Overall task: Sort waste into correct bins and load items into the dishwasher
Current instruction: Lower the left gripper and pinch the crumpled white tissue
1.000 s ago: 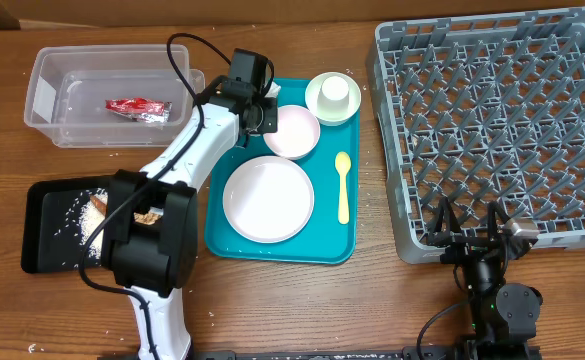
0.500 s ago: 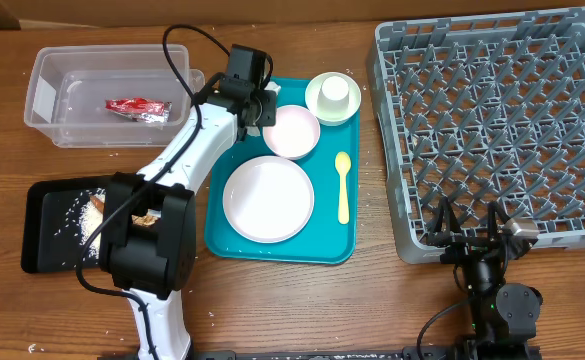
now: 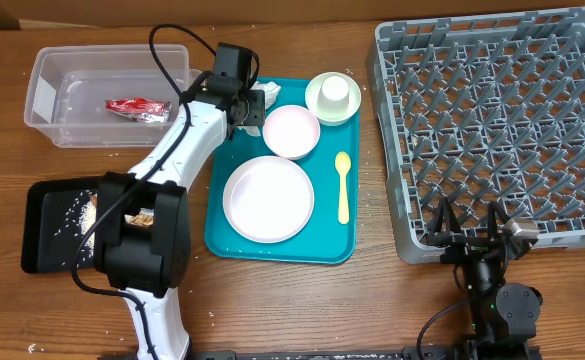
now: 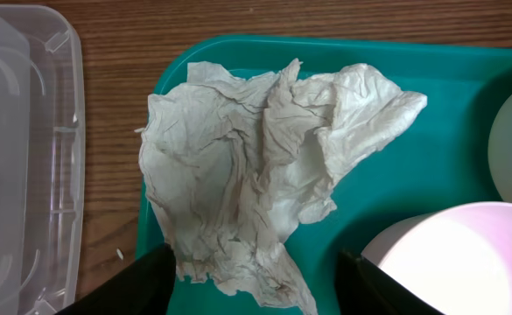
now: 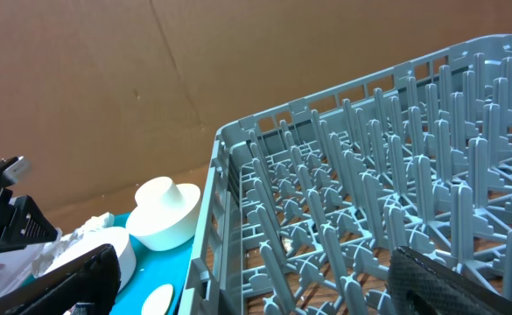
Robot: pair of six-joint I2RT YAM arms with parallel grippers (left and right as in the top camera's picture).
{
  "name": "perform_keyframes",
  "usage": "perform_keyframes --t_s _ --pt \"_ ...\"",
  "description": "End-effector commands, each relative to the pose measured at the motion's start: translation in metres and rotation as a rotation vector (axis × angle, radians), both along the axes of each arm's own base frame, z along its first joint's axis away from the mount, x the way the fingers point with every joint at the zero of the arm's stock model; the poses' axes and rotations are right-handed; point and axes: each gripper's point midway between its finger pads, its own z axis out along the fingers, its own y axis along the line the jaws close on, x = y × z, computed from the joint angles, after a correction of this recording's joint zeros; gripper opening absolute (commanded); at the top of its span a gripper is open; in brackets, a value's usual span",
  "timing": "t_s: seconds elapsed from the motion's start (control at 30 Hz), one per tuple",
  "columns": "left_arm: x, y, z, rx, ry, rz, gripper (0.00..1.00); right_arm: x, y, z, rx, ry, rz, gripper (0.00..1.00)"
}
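The crumpled white napkin (image 4: 264, 166) lies on the teal tray's (image 4: 431, 157) far-left corner. My left gripper (image 4: 254, 276) hangs over it, open, its black fingers (image 4: 142, 289) astride the napkin's lower edge without pinching it. From above, the left gripper (image 3: 255, 103) sits by the napkin (image 3: 268, 93), between the clear tub (image 3: 102, 90) and the pink bowl (image 3: 291, 131). A red wrapper (image 3: 137, 107) lies in the tub. The black tray (image 3: 57, 225) holds rice. My right gripper (image 3: 469, 235) stands open at the dish rack's (image 3: 497, 120) near edge, holding nothing.
On the teal tray (image 3: 272, 250) are a pink plate (image 3: 268, 198), a yellow spoon (image 3: 343, 185) and a whitish bowl (image 3: 317, 100) with a cup (image 3: 334, 92) in it. My left arm crosses above the black tray. The rack (image 5: 369, 175) fills the right wrist view.
The left gripper has gone from shut to open and shifted slightly left and back, toward the tub. The right arm has not moved.
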Motion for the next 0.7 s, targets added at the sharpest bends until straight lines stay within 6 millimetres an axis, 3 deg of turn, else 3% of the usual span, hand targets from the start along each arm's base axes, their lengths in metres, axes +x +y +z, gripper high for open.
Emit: perform_keyframes --t_s 0.0,0.1,0.3,0.47,0.67 --pt "0.003 0.004 0.006 0.001 -0.015 0.033 0.59 0.0 0.001 -0.001 -0.006 -0.008 0.005 1.0" --pt "0.002 0.004 0.001 -0.007 -0.005 0.048 0.59 0.0 0.001 -0.001 -0.006 -0.008 0.005 1.0" --pt "-0.001 0.006 -0.032 0.002 0.059 0.066 0.57 0.0 0.001 -0.001 -0.006 -0.008 0.005 1.0" --pt "-0.001 0.007 -0.033 0.002 0.059 0.068 0.51 0.0 0.001 -0.001 -0.006 -0.007 0.005 1.0" --pt "-0.002 0.007 -0.034 -0.001 0.064 0.075 0.49 0.0 0.001 -0.001 -0.006 -0.008 0.005 1.0"
